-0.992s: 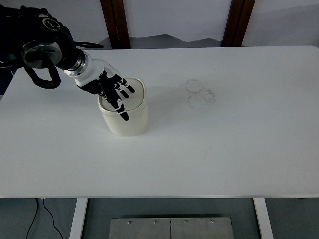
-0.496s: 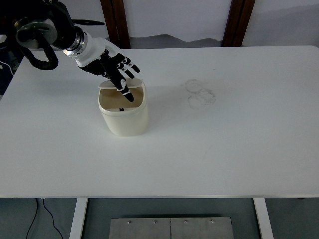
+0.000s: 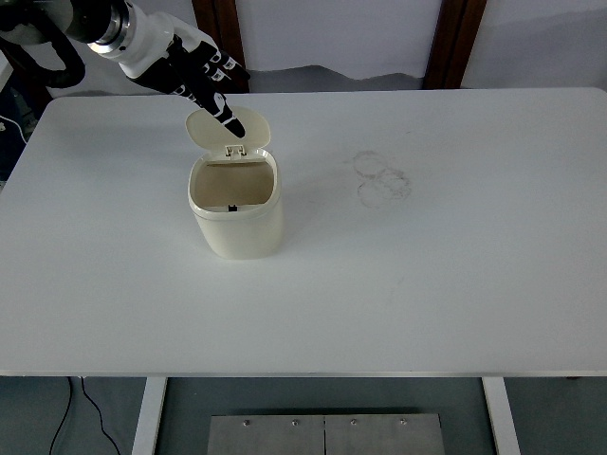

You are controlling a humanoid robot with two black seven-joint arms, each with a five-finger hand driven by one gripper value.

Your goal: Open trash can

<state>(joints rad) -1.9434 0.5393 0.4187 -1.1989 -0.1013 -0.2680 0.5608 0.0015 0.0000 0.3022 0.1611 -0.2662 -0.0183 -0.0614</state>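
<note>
Left hand (image 3: 194,71) sits at the top left, above and behind the bin, fingers (image 3: 226,118) spread and extended, holding nothing. The longest fingertip overlaps the raised lid (image 3: 228,131) in this view; whether it actually touches the lid or hovers just over it is hard to tell from straight above. Right hand not in view.

Bin (image 3: 236,204) stands upright on the table (image 3: 427,265), left of centre. Lid is tipped up and back on its rear hinge, mouth exposed, inside looks empty. Opening looks essentially done.

Risks from here:
- If the lid is sprung or only leaning on the fingertip, pulling the hand away could let it drop shut.
- Bin looks light and nothing pins it; a fingertip dragging the lid backward or snagging the hinge edge could tip or slide it.
- Pushing further back past the hinge stop could stress the hinge or topple the bin toward the far edge.

Faint ring marks (image 3: 381,177) on the table to the right, well apart, irrelevant.
</note>
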